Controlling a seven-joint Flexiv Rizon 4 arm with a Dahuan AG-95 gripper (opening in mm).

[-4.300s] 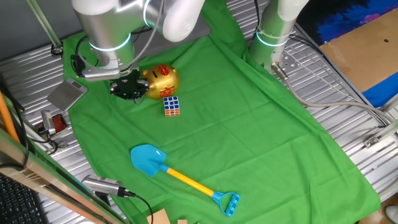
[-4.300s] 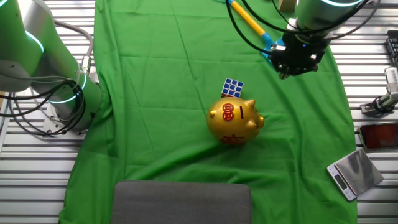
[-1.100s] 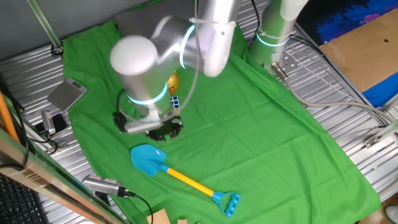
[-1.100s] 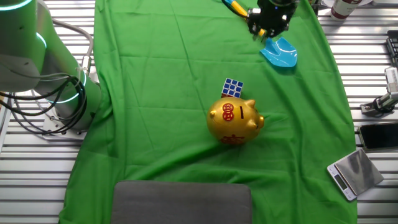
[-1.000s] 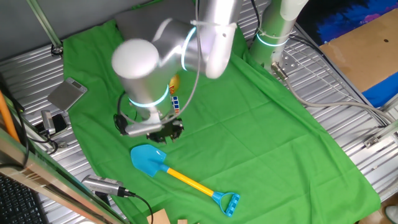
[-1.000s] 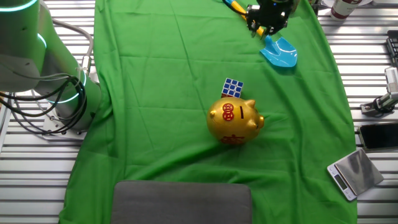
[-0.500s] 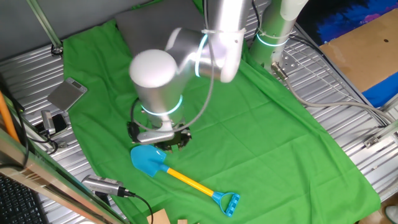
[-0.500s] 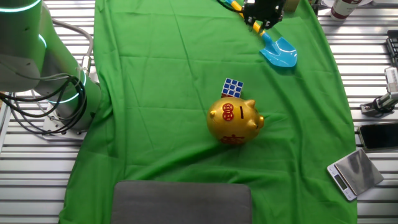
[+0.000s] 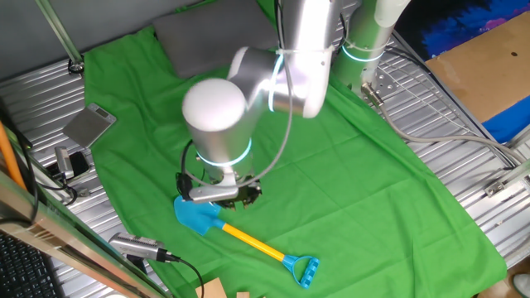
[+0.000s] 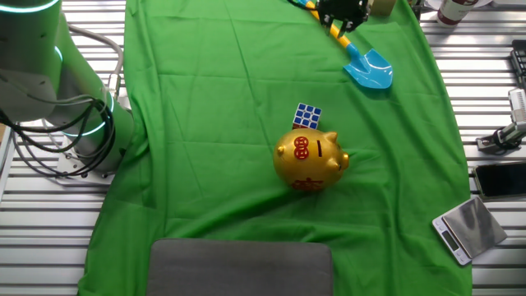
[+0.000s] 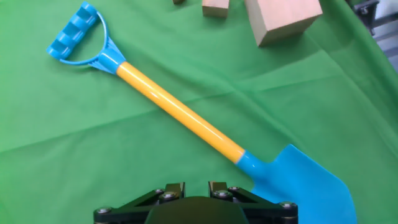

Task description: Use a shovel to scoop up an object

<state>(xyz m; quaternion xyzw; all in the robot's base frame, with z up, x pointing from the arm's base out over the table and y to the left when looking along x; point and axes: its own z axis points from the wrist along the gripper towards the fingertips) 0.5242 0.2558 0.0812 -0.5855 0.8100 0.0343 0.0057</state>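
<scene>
The shovel (image 9: 240, 236) is lying flat on the green cloth (image 9: 348, 190) near the front edge of the tabletop (image 9: 464, 149), its light blue blade (image 9: 197, 213) pointing to the left and its yellow shaft (image 9: 248, 240) running right and toward the near side to the blue D-shaped end (image 9: 304, 271). In the hand view most of the tool is showing, the shaft (image 11: 180, 115) slanting from the D-shaped end (image 11: 78, 37) at upper left down to the blade (image 11: 298, 186) at lower right.

The end effector (image 9: 222, 195) is hanging directly over the spot where blade meets shaft, close above the shovel without visibly touching it. It is slightly open: the black fingers (image 11: 193, 205) are showing a little apart at the bottom of the hand view, and they are showing below the arm's large white joint (image 9: 217, 120) in one fixed view. In the other fixed view the end effector (image 10: 341, 12) is sitting at the top edge of the picture over the shaft (image 10: 335, 31), with the blade (image 10: 370, 69) just below it.

The object (image 10: 307, 116), a small cube of coloured squares, is resting on the cloth well apart from the shovel, just beside a round gold piggy bank (image 10: 311, 159) with red marks. A grey pad (image 10: 240, 267) is lying at the cloth's edge beyond the bank. Two wooden blocks (image 11: 283, 18) are sitting near the shovel's handle end. A small silver scale (image 10: 468, 228) and a dark phone (image 10: 500, 178) are lying on the bare metal beside the cloth.
</scene>
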